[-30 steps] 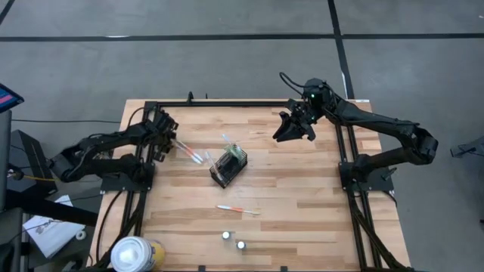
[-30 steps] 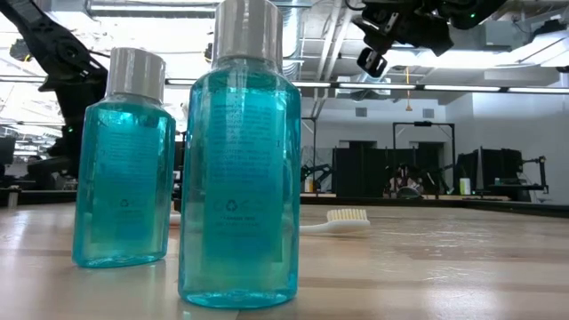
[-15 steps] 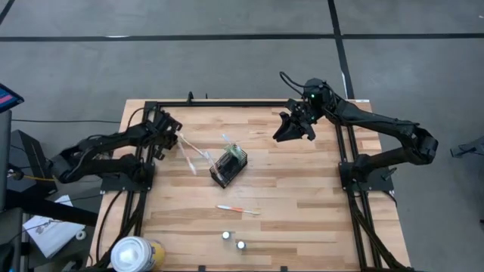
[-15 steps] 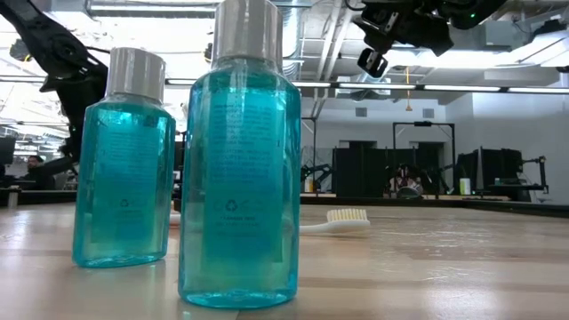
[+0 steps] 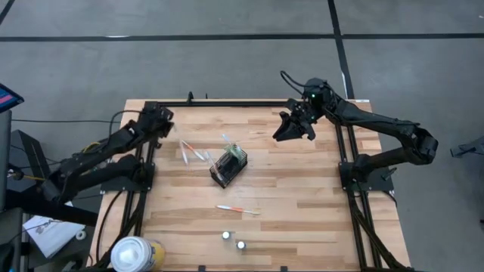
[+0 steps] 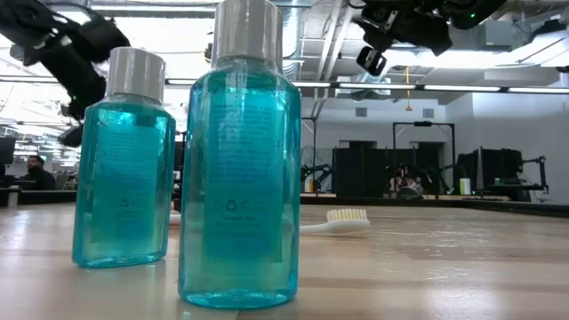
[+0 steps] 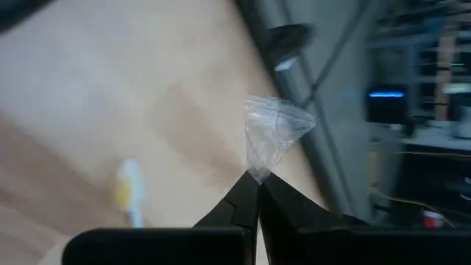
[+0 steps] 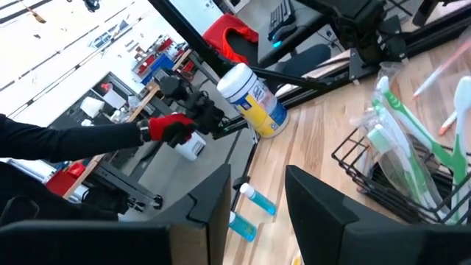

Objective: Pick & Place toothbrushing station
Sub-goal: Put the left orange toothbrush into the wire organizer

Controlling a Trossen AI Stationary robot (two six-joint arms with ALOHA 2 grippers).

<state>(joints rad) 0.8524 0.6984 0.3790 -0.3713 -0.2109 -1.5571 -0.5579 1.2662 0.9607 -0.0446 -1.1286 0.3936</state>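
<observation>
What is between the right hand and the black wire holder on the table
Nothing visible. The right hand hangs above bare wood, and the stretch of table from it to the black wire holder carries no object.

Wire holder [image 5: 228, 166] mid-table [image 5: 302, 204]; one toothbrush [image 5: 191, 150] left of it, another [image 5: 236, 209] nearer front, two bottles [image 5: 233, 240] at front edge.

Black wire-mesh holder [image 5: 228, 166] sits mid-table, tilted, green toothbrushes [image 8: 397, 151] inside; one toothbrush [image 5: 237, 209] lies flat at its six o'clock.
</observation>
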